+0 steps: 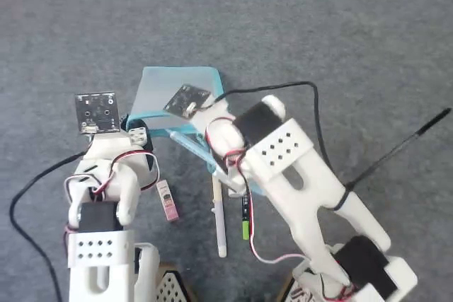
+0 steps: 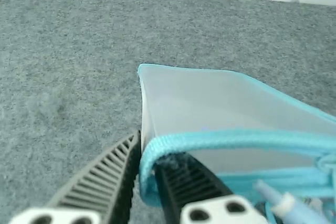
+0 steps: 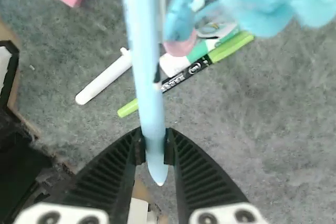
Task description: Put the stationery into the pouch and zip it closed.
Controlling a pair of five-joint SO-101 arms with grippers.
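A translucent pouch (image 1: 172, 90) with light blue trim lies on the grey carpet, its mouth toward the arms. My left gripper (image 2: 147, 182) is shut on the pouch's blue zipper edge (image 2: 220, 141) at one corner. My right gripper (image 3: 153, 150) is shut on a light blue pen (image 3: 144, 61), whose far end points at the pouch mouth (image 1: 185, 138). On the carpet lie a white pen (image 1: 219, 216), a green-and-black marker (image 1: 245, 217) and a pink eraser (image 1: 168, 199).
Grey carpet (image 1: 354, 47) stretches all round, with a pale wall along the far edge. A thin black rod (image 1: 400, 148) sticks out from the right arm. Black cables run beside both arms. The arm bases stand at the near edge.
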